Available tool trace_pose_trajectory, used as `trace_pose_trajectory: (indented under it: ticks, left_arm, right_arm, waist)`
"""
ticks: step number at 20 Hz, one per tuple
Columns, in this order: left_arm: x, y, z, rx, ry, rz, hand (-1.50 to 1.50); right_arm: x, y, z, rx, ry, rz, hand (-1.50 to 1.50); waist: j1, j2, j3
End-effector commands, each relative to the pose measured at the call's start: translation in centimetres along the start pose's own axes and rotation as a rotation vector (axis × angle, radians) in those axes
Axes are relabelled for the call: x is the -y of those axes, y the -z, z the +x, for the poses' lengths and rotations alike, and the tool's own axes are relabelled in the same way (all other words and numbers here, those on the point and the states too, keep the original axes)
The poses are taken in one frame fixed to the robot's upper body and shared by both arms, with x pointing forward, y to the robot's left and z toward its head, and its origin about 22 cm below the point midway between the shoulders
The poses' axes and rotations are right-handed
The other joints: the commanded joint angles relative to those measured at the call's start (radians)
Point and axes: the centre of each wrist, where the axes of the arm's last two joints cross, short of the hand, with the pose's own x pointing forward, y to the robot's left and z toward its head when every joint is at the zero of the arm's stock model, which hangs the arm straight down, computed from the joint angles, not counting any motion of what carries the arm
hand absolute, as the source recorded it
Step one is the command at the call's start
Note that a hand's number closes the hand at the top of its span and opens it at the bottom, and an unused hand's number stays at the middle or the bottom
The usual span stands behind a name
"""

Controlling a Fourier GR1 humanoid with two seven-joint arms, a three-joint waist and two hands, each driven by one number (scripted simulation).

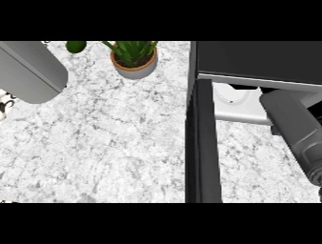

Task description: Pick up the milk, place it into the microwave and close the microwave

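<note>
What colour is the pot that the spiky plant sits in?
The pot is light grey with an orange-brown rim, seen in the head view.

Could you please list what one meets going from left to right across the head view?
Large grey cylindrical object → small green round fruit → spiky green plant in a light grey pot with an orange-brown rim → open black microwave door → grey right forearm reaching into the black microwave.
</note>
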Motion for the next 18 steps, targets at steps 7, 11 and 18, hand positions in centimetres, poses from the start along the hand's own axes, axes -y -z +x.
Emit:
trace_pose_trajectory:
  ticks: [7, 11, 18]
  left_arm:
    - [2.3, 0.7, -0.3, 0.002, -0.046, -0.13, -1.5]
    - [2.8, 1.8, -1.6, 0.02, -0.078, -0.146, -1.5]
    - [5.8, 3.1, -1.9, -0.021, -0.135, -0.221, 1.5]
  right_arm:
    - [-1.9, -1.1, 0.8, -0.016, 0.347, 0.051, -1.5]
    - [-2.1, -3.1, -0.9, -0.028, 0.481, 0.063, -1.5]
    - [-2.4, -6.1, -3.0, -0.094, 0.661, 0.126, -1.5]
  waist:
    - [-0.033, -0.022, -0.001]
    - [-0.059, -0.027, -0.003]
    - [-0.092, -0.043, -0.005]
